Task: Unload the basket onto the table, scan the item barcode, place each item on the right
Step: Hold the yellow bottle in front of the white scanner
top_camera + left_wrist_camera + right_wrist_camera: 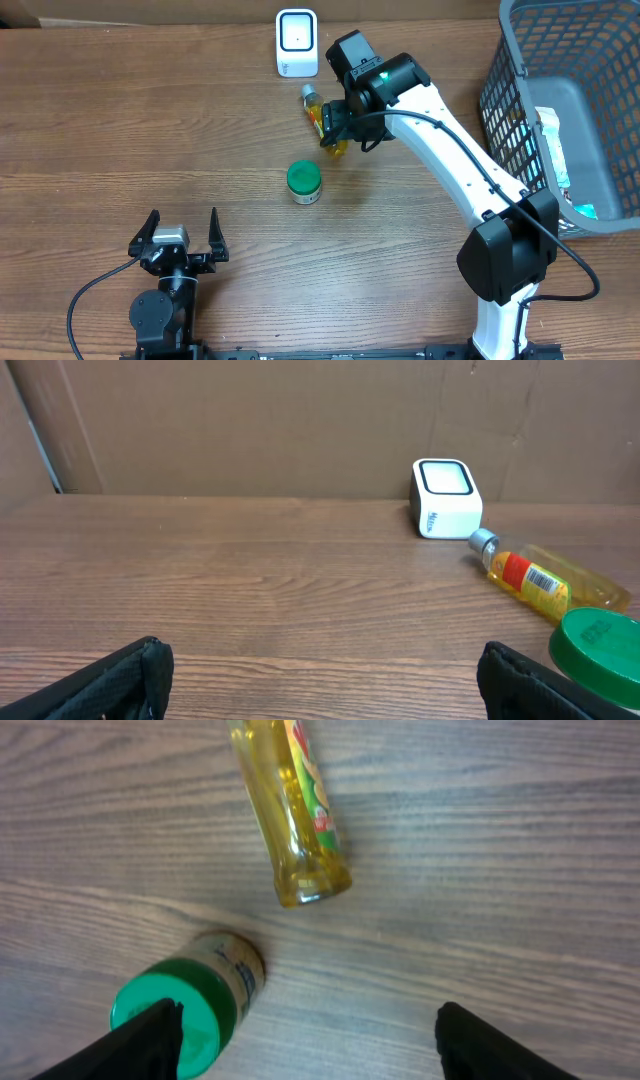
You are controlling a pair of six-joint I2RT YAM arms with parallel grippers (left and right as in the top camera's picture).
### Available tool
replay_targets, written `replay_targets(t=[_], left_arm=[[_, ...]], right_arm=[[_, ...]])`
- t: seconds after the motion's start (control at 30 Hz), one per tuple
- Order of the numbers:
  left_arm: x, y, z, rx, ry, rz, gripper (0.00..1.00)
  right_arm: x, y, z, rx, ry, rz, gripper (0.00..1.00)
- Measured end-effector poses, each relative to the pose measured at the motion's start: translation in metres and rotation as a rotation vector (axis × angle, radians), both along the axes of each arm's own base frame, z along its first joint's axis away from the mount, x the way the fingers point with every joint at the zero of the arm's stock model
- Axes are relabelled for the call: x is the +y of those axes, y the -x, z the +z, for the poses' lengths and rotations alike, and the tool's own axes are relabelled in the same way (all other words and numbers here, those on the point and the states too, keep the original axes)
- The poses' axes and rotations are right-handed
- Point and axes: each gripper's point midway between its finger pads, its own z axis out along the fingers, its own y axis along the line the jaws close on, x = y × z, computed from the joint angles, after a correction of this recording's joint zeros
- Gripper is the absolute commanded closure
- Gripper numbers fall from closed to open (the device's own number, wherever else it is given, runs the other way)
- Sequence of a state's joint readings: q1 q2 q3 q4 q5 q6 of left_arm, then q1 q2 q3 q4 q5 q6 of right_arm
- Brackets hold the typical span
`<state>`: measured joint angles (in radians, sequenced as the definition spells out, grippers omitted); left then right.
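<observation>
The yellow bottle [316, 106] lies on its side on the desk [150, 120], just in front of the white scanner [297, 43], its cap toward the scanner. The right gripper [305, 1012] hangs over the bottle's base, fingers spread wide and holding nothing; it seems clear of the bottle, though the overhead view hides the gap. A green-lidded jar [304, 182] stands near. The left gripper [183, 216] rests spread and empty at the desk's near edge. A grey basket [510, 90] sits far right.
</observation>
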<state>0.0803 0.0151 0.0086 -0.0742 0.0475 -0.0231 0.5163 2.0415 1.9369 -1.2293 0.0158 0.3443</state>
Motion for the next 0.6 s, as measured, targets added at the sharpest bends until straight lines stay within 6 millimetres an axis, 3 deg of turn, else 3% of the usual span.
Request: replay_targets(t=[0.3, 0.4, 0.47, 0.6], left_arm=[[0.0, 0.0, 0.0, 0.0, 0.0, 0.0, 0.0], [0.0, 0.0, 0.0, 0.0, 0.0, 0.0, 0.0], [0.0, 0.0, 0.0, 0.0, 0.0, 0.0, 0.0], [0.0, 0.0, 0.0, 0.0, 0.0, 0.0, 0.0]], right_arm=[[0.014, -0.027, 0.011, -0.116, -0.063, 0.018, 0.15], [0.014, -0.023, 0.017, -0.107, -0.061, 0.05, 0.14], [0.015, -0.023, 0.031, -0.112, -0.068, 0.062, 0.14], [0.025, -0.04, 0.088, -0.248, -0.128, 0.101, 0.14]])
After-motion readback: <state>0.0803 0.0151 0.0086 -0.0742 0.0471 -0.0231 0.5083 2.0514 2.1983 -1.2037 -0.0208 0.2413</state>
